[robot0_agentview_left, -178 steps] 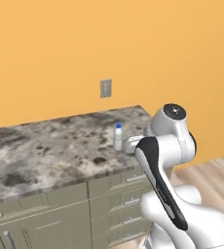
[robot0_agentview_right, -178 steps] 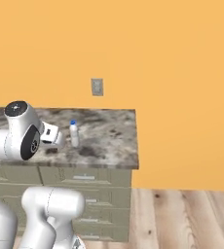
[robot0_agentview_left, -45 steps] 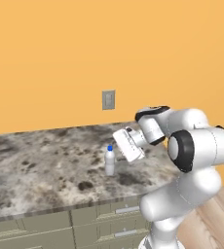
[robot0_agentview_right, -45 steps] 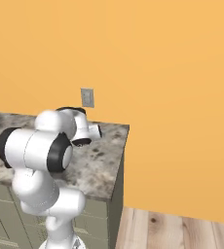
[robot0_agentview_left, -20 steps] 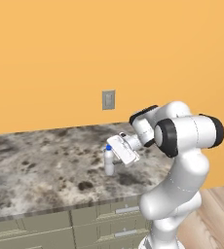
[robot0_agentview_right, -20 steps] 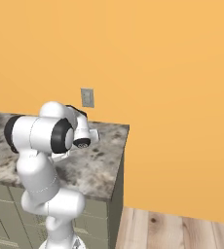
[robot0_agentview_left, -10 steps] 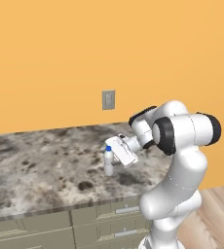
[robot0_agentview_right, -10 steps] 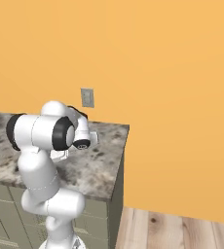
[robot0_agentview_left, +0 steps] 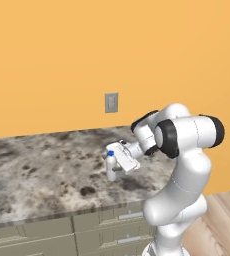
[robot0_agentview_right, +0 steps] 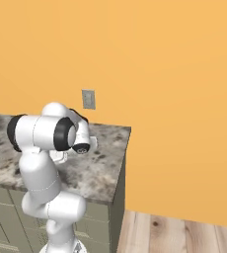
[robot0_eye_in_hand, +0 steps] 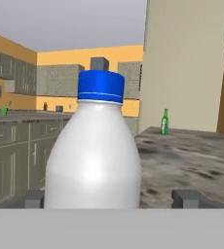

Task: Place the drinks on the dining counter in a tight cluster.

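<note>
1. Pincer stands wide open, its two dark tips spread to either side of the white blue-capped bottle; nothing is gripped yet.
2. Biggest risk, as I judge it: the bottle is tall for its base, so if one tip meets the body before the other as they close, it could tip or skid along the dining counter and out of the jaws.
3. Next risk: the bottle sits a little left of centre between the tips in the hand view, so an uneven squeeze seems likely unless the hand shifts first.
4. Smaller risk: the rounded, smooth-looking shoulder narrows toward the cap, and a grip taken too high may slide upward and off.
5. Lesser concern: the slim green glass bottle stands far off across the granite, well apart from this one, so the carry will be long and a loose hold could let the load swing.
6. Position: the white bottle stands upright on the counter, directly ahead of the pincer and between its tips; in the left base view it is just left of the hand, toward the counter's right end.
</note>
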Motion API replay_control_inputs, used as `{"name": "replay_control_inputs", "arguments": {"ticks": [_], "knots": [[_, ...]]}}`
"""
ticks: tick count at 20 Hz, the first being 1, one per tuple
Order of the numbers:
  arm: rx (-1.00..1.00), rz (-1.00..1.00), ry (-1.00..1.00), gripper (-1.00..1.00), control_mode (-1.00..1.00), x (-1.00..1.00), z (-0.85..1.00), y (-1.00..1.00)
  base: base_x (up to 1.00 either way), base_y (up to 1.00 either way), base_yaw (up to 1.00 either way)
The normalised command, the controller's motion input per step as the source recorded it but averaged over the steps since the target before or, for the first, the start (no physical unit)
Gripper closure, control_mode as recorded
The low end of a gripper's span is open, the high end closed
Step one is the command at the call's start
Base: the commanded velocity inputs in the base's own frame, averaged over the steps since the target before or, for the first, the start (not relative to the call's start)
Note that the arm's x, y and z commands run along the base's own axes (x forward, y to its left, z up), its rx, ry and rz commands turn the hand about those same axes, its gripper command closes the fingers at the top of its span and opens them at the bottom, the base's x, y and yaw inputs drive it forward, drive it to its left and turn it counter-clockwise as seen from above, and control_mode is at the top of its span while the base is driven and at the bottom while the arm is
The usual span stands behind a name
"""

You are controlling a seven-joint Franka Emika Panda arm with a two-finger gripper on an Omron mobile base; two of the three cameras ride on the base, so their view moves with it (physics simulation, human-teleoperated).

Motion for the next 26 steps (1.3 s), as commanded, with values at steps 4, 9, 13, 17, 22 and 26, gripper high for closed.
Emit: {"name": "replay_control_inputs", "arguments": {"ticks": [4,9,13,17,22,26], "knots": [[0.00,0.00,0.04,1.00,-1.00,-0.04,0.11,0.03,0.00,0.00,0.00],[0.00,0.00,0.01,1.00,-1.00,-0.21,0.38,0.00,0.00,0.00,0.00],[0.00,0.00,0.00,1.00,-1.00,-0.24,0.39,0.00,0.00,0.00,0.00],[-0.04,0.00,0.00,1.00,-1.00,-0.26,0.34,-0.02,0.00,0.00,0.00],[-0.04,0.00,0.00,1.00,-1.00,-0.28,0.28,-0.05,0.00,0.00,0.00],[0.00,-0.02,0.00,1.00,-1.00,-0.34,0.23,-0.06,0.00,0.00,0.00]]}}
